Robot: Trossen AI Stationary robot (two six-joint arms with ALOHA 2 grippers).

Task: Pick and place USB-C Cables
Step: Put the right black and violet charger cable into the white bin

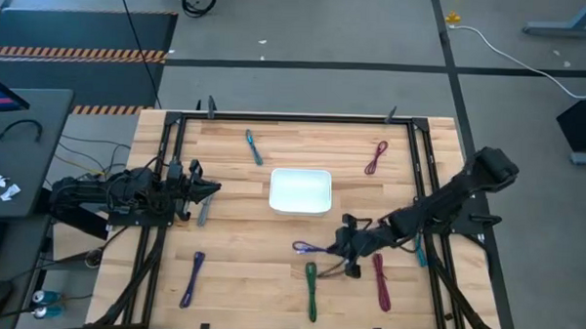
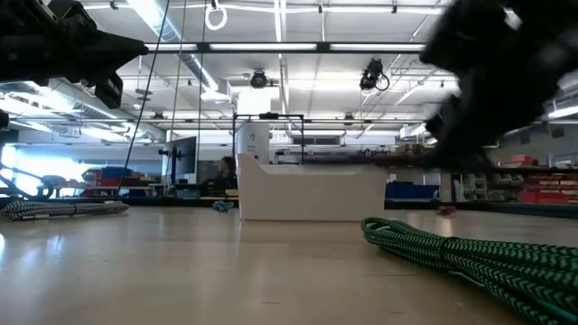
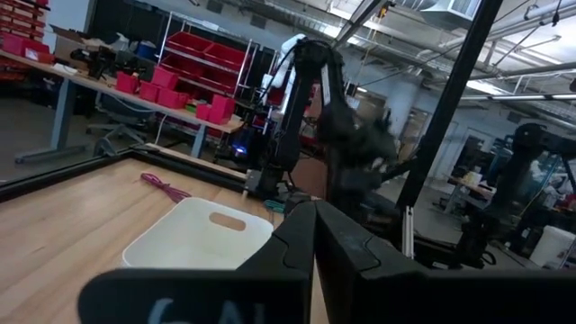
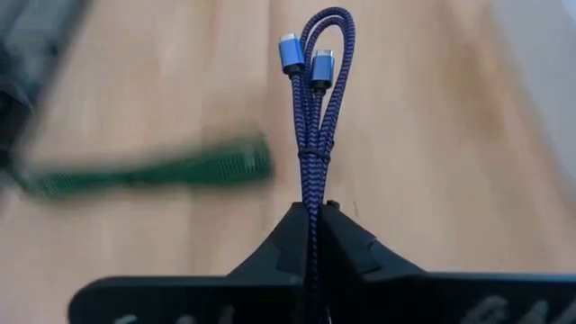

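Note:
My right gripper (image 1: 337,246) (image 4: 317,209) is over the near middle of the table, shut on a purple bundled cable (image 1: 307,248). A green cable (image 1: 311,287) (image 2: 470,253) lies just nearer, and a red one (image 1: 380,282) lies to its right. My left gripper (image 1: 214,189) (image 3: 315,209) hovers shut at the table's left, above a grey cable (image 1: 203,212). More cables lie flat on the table: a teal one (image 1: 253,146), a dark red one (image 1: 375,158) (image 3: 162,187), a purple one (image 1: 192,278), and a teal one (image 1: 420,252) beside the right arm. My right gripper pinches the purple cable between its two fingers, partway along the bundle (image 4: 312,202). The fingers lie along the cable. The looped end with the two metal plugs (image 4: 304,54) sticks out past the fingertips toward the table's left. The bundle looks lifted off the wood.
A white tray (image 1: 300,190) (image 2: 312,190) (image 3: 202,236) sits mid-table, between the two arms. Black frame rails (image 1: 177,131) run along the left, right and far edges. Bare wood lies between the tray and the near cables.

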